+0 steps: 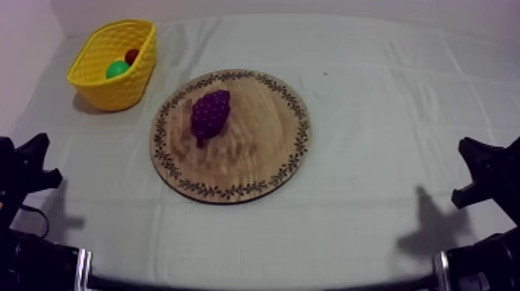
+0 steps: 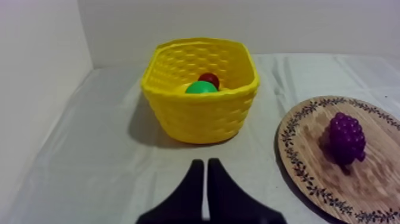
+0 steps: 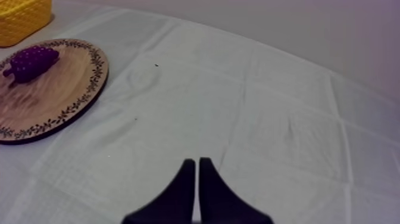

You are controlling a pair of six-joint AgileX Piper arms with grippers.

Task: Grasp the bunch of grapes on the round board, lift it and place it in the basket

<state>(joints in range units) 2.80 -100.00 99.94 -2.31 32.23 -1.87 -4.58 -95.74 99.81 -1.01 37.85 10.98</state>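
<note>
A purple bunch of grapes [image 1: 210, 114] lies on the left half of the round wooden board [image 1: 263, 159] in the middle of the table. The yellow basket [image 1: 116, 70] stands at the far left, apart from the board. It holds a green toy fruit [image 1: 117, 69] and a small red fruit [image 1: 131, 55]. My left gripper [image 1: 39, 162] is raised at the left edge, far from the board. In the left wrist view its fingers [image 2: 205, 170] lie together as a wedge, short of the basket [image 2: 199, 113], with the grapes [image 2: 347, 138] beside. My right gripper [image 3: 196, 167] is shut over bare cloth, the grapes [image 3: 31, 61] far off.
The cloth between board and both grippers is bare. A pale wall [image 2: 41, 65] runs close behind and beside the basket. My right arm [image 1: 484, 174] sits low at the right edge, with wide cloth between it and the board.
</note>
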